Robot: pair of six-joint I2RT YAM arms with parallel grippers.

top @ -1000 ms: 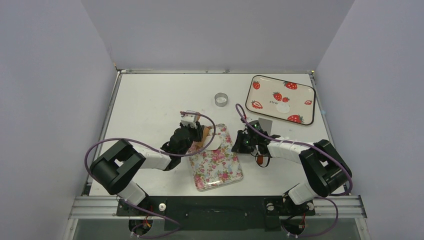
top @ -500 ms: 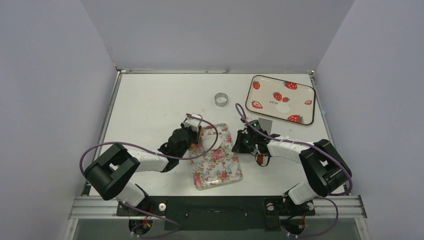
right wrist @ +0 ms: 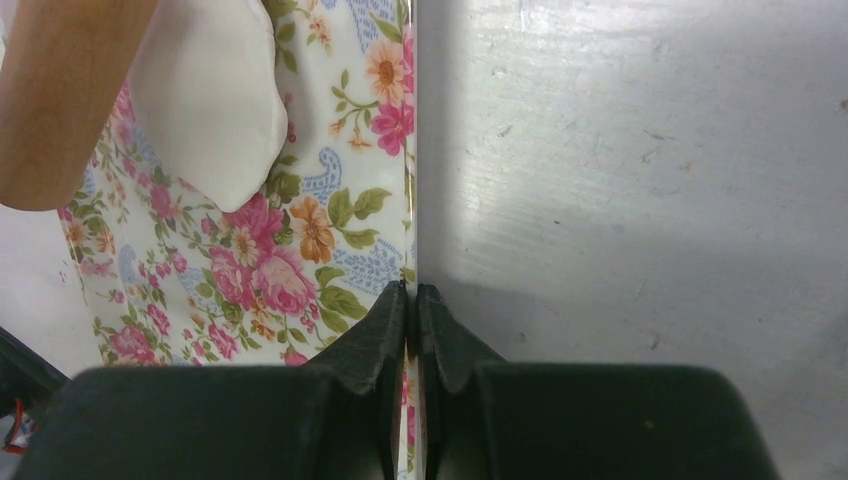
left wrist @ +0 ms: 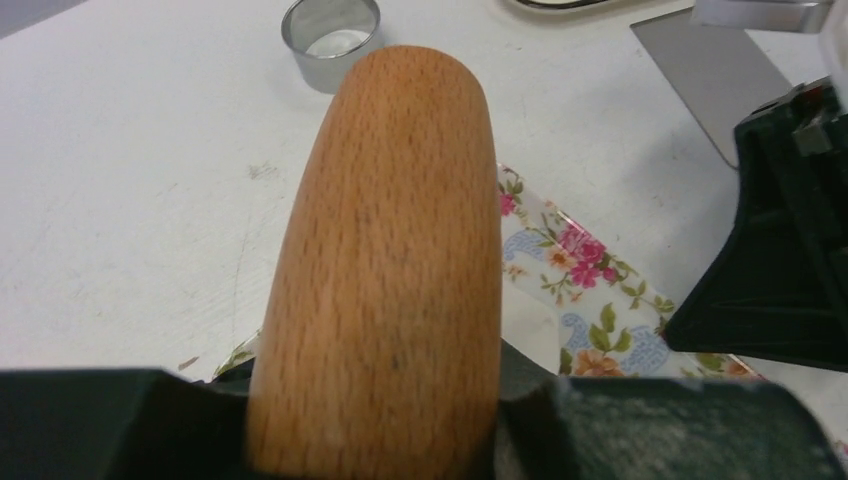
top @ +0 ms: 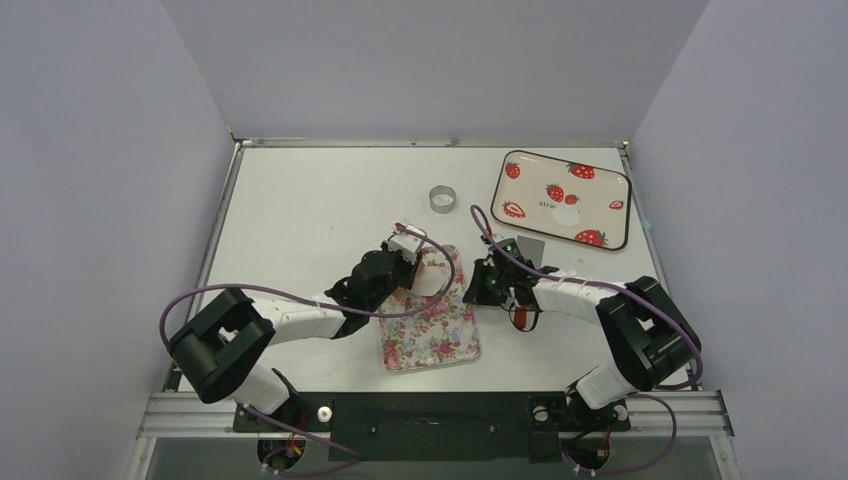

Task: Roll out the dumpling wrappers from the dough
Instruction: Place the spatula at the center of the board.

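left claw [top: 398,270] clamping roller [left wrist: 385,260], rolled farther over dough [right wrist: 215,100] | right claw [right wrist: 411,300] pinching floral tray [right wrist: 330,230] rim, unmoved

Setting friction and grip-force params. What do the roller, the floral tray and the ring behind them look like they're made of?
Roller: light wood, matte and apparently unvarnished, with fine grain flecks visible. Floral tray: hard and glossy with a printed flower pattern and a thin rim. It is probably melamine or glazed ceramic, but I can't tell which. Ring: metal, likely steel, silver with a soft reflective sheen.
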